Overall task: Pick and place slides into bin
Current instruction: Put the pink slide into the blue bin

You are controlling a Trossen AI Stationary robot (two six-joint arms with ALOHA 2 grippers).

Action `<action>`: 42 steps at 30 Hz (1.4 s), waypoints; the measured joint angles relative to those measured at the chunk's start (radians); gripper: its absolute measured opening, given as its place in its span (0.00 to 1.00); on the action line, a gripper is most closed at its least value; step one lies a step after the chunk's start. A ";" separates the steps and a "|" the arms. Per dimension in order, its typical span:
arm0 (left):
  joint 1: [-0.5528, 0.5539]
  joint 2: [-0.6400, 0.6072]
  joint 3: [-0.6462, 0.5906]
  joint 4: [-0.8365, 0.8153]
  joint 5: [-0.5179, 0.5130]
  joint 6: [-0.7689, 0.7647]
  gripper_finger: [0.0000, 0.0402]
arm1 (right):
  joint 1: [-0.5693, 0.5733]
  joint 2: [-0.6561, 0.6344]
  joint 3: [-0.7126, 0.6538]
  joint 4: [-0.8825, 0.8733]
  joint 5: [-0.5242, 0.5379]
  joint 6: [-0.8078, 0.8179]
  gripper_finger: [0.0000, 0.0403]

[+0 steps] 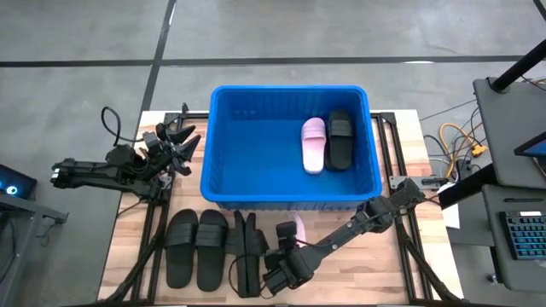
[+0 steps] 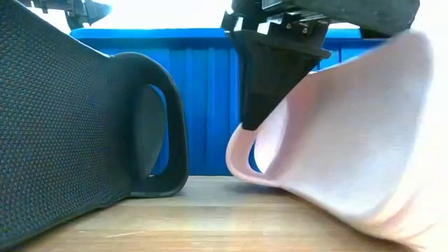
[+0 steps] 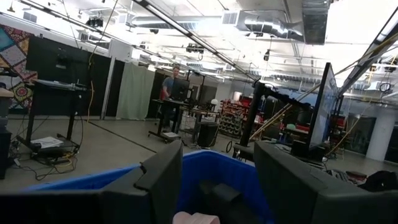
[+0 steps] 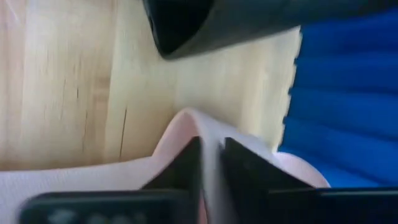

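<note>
The blue bin (image 1: 290, 89) stands at the table's middle far side. A pink slide (image 1: 313, 145) and a black slide (image 1: 340, 139) lie on its floor at the right. Another pink slide (image 2: 350, 140) is in front of the bin, and my right gripper (image 4: 211, 146) is shut on it, low over the table's near side (image 1: 286, 256). Four black slides (image 1: 212, 247) lie at the near left, two of them on their edges. My left gripper (image 3: 217, 180) is open and empty beside the bin's left rim (image 1: 175, 141). My right gripper pinches the pink slide's thin strap (image 4: 198, 127) between its two fingers, one finger (image 2: 269, 84) reaching into the strap's opening and one outside it. The fingers come from above, slanting down. The slide is tilted, its lower edge (image 2: 280, 183) near or on the table.
A black slide (image 2: 70, 119) stands on its edge close to the left of the held one. The bin's near wall (image 2: 203, 105) rises just behind both. Cables and a stand (image 1: 512, 153) are off the table's right edge. A person stands far off in the room (image 3: 169, 87).
</note>
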 joint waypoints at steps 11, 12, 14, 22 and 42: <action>0.000 0.000 -0.004 -0.022 0.000 0.000 0.46 | 0.006 -0.016 0.016 -0.038 -0.019 0.048 0.03; 0.000 0.000 -0.005 -0.022 0.000 0.000 0.46 | 0.006 -0.022 0.024 -0.047 -0.021 0.048 0.02; 0.000 0.000 -0.006 -0.022 -0.001 0.000 0.46 | 0.007 -0.031 0.046 -0.066 -0.021 0.050 0.02; 0.000 -0.001 -0.015 -0.021 -0.002 0.000 0.46 | 0.010 -0.138 0.082 -0.117 -0.014 0.109 0.02; 0.000 -0.003 -0.017 -0.019 -0.003 -0.001 0.46 | 0.004 -0.427 0.086 0.115 0.100 0.253 0.02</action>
